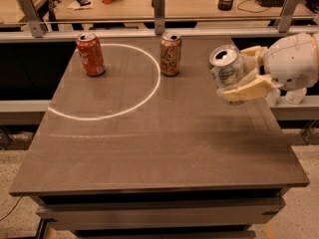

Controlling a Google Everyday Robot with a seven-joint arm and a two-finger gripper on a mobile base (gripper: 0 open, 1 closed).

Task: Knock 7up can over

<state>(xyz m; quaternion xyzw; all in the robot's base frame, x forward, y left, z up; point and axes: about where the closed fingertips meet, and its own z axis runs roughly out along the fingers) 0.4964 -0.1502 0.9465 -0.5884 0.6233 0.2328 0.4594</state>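
Note:
The 7up can, white and green with a silver top, is at the right side of the table, tilted with its top leaning left. My gripper comes in from the right and is shut on the 7up can. One cream finger runs under and in front of the can's lower body, and the other sits behind it. The can's base is hidden by the lower finger, and the can appears to be held well off the table.
A red-orange can stands at the back left. A tan-brown can stands at the back centre, left of my gripper. A white circle line is marked on the table. A metal rail runs behind the table.

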